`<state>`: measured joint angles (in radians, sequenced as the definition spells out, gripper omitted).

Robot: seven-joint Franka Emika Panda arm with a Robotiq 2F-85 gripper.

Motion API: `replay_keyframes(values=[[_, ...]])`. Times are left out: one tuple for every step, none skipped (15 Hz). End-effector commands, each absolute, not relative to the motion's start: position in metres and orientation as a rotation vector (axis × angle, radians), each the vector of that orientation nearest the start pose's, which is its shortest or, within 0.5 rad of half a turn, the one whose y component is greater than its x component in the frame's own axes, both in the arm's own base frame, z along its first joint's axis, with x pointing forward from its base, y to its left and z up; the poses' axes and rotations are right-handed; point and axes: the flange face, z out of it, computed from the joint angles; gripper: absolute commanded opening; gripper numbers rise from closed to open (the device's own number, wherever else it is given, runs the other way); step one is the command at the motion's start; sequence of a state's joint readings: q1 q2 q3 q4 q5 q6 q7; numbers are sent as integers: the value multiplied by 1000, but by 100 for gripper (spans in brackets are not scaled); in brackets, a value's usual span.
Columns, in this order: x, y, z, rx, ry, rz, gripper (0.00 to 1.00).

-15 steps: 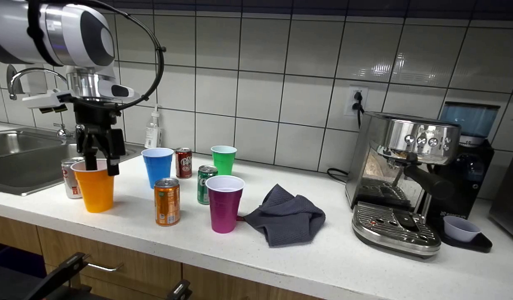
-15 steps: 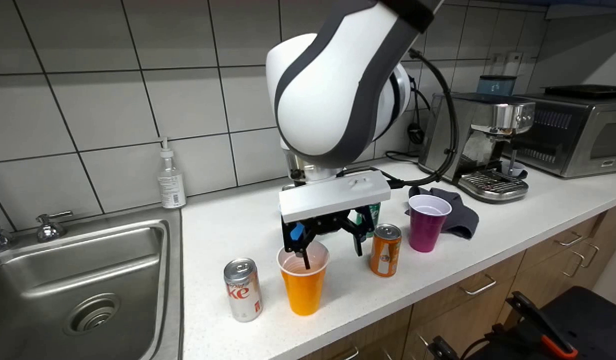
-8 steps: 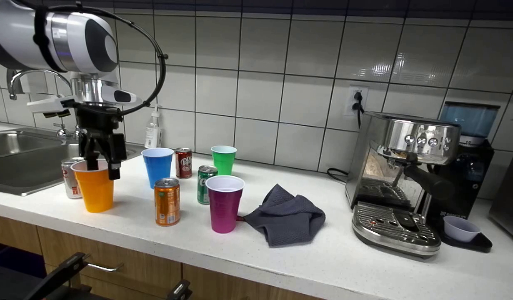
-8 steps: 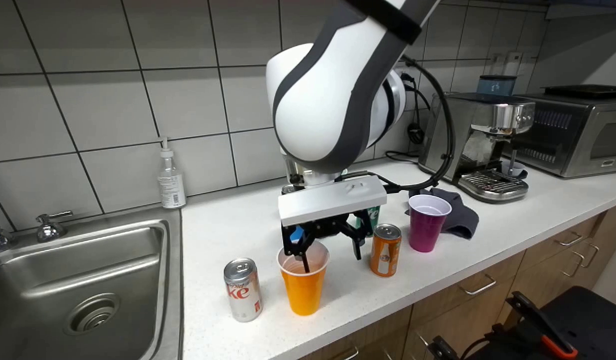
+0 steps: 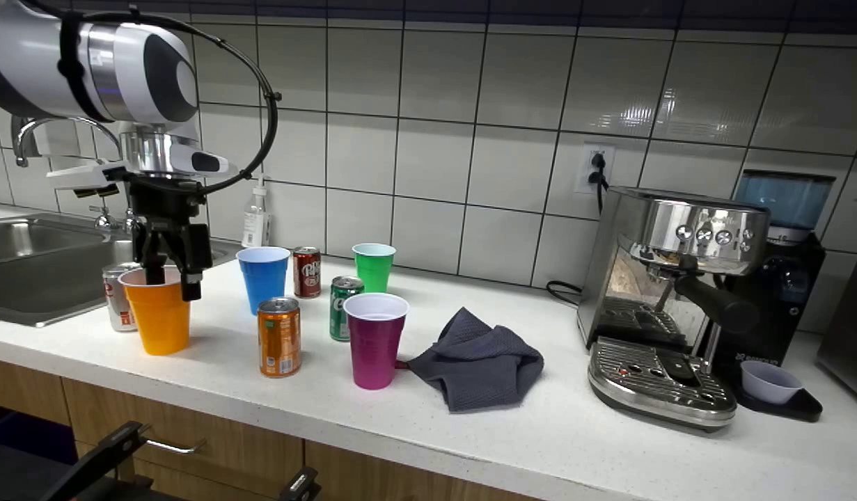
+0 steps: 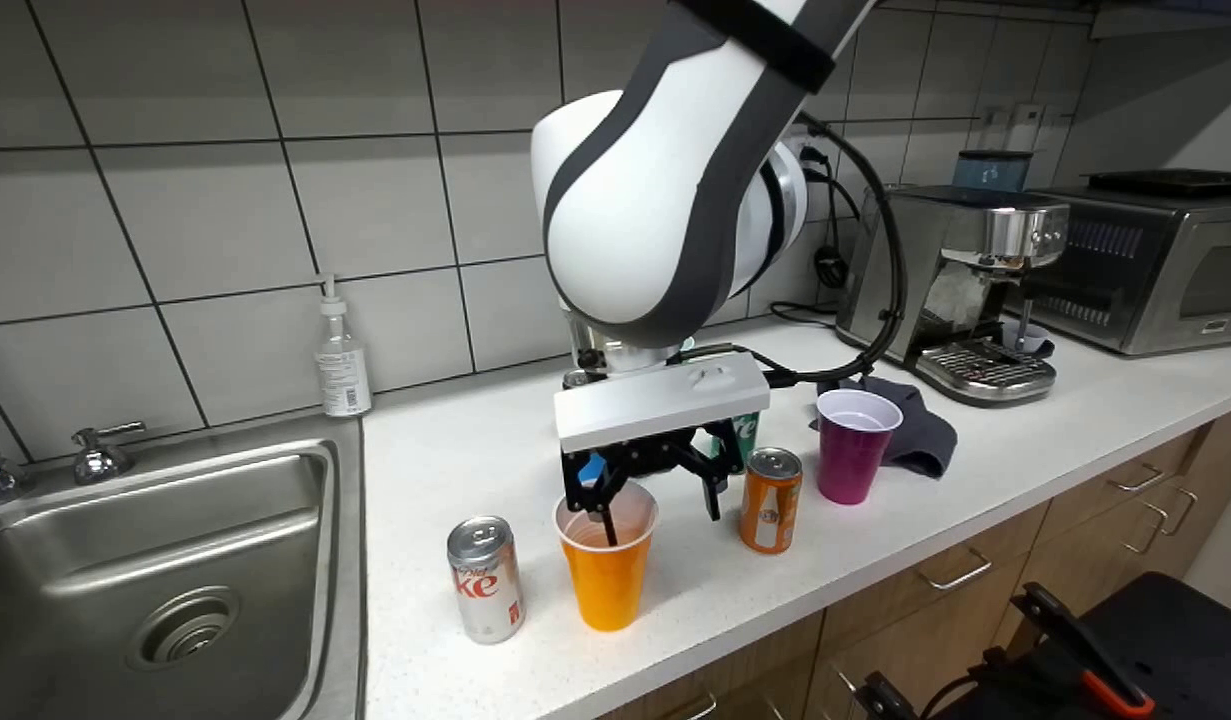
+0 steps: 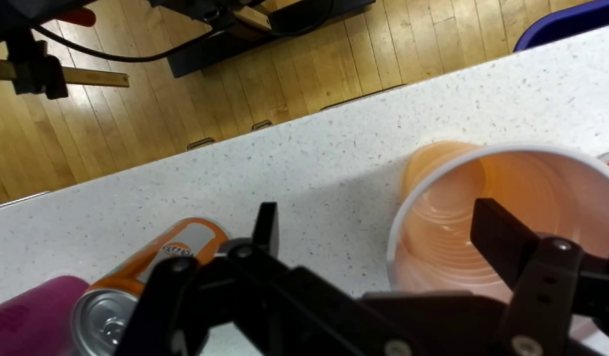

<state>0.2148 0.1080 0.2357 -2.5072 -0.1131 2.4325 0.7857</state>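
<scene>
In the wrist view, your wide-spread, empty gripper (image 7: 373, 222) straddles the orange cup's (image 7: 532, 195) nine-o'clock wall. Approach seems done; close gently.

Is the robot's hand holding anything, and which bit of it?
Nothing is held. The hand is open: one finger dips inside the orange cup, the other finger is outside it, and the cup's side between them isn't pinched.

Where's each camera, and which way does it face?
An exterior view: before the counter, facing the tiled wall; arm, fingers show.
An exterior view: near the sink, angled along the counter toward the coffee machine; arm, fingers show.
Wrist view: on the arm, looking down on counter and orange cup; fingers show.
Both exterior views share arm, sink, orange cup, purple cup.
</scene>
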Motion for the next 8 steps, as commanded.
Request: replay_keyframes(values=[[403,196,229,-3247,396,196,100],[403,195,229,-3245,401,194,100],[404,195,229,-3243,408,190,100],[404,194,230,-3243,411,181,75],[404,193,231,-3242,412,180,73],[404,193,231,-3242,414,178,66],[404,192,231,-3242,425,176,56],[404,191,231,-3244,427,171,49]])
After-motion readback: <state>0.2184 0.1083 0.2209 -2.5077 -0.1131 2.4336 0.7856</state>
